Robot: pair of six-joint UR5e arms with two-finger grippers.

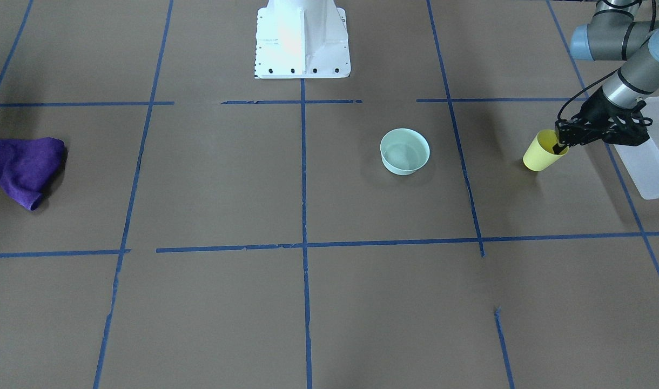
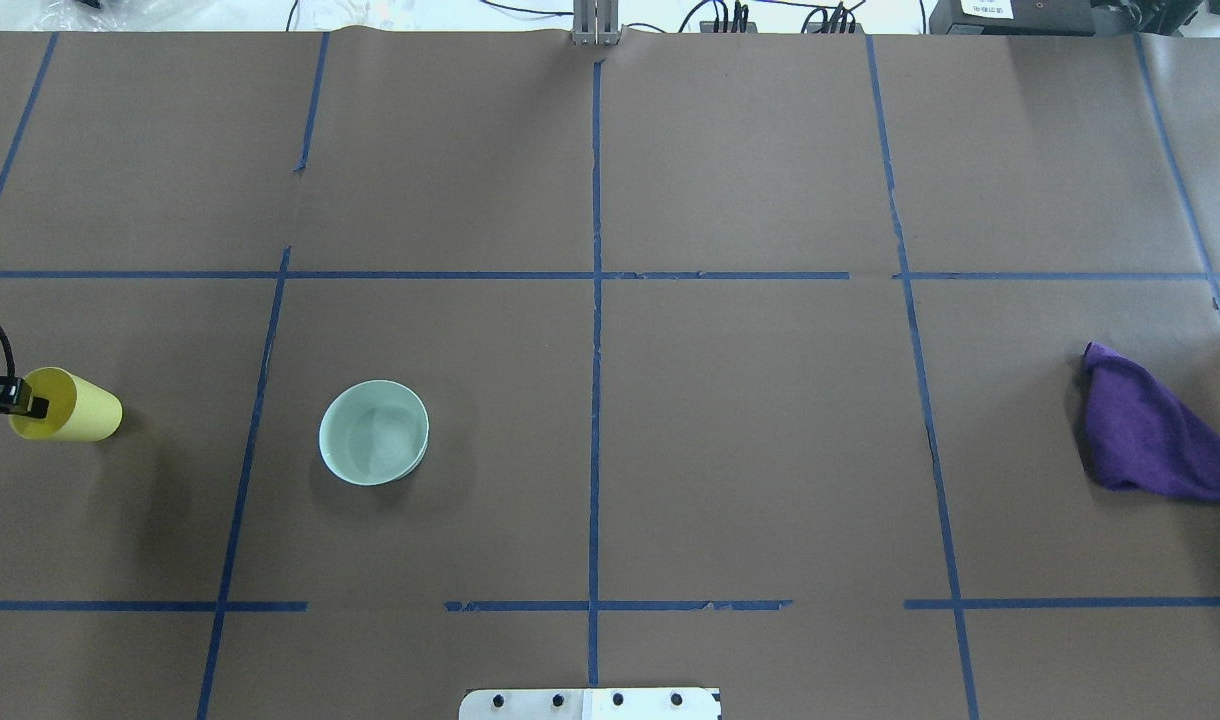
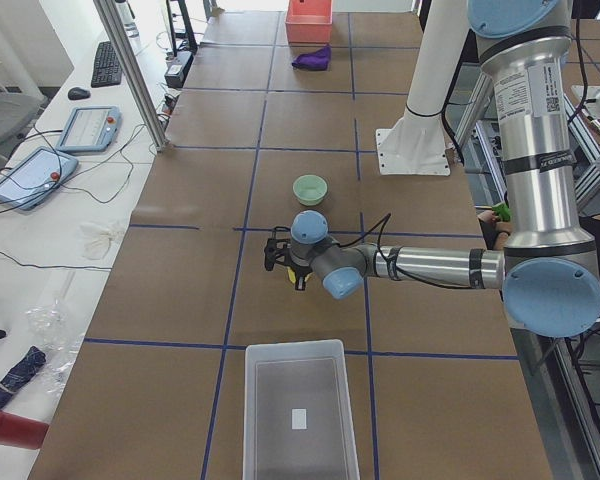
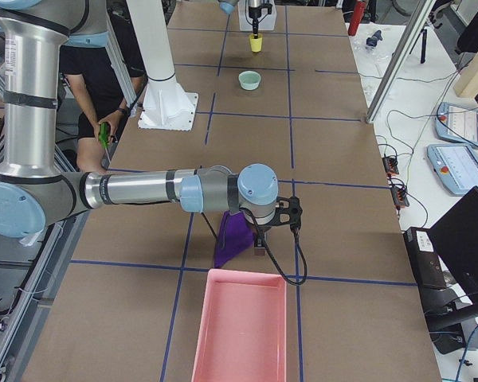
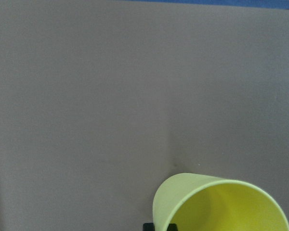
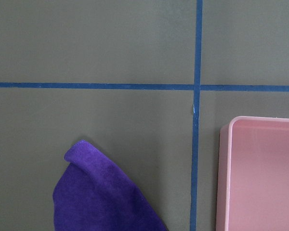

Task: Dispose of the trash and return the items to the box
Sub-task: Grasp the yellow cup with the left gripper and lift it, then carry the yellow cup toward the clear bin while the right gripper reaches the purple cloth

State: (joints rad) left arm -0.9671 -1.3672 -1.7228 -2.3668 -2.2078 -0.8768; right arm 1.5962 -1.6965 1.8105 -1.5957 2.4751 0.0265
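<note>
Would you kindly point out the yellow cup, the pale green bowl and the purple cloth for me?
yellow cup (image 1: 539,157): front-facing view, outer side wall.
pale green bowl (image 2: 374,434): overhead view, bare inner floor.
purple cloth (image 1: 21,165): front-facing view, middle of fabric.

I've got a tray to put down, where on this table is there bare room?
The widest bare stretch lies between the bowl and the purple cloth. The row of squares along the operators' edge is bare too. It is crowded at the robot's left end: the left gripper holds the yellow cup near the white bin.
</note>
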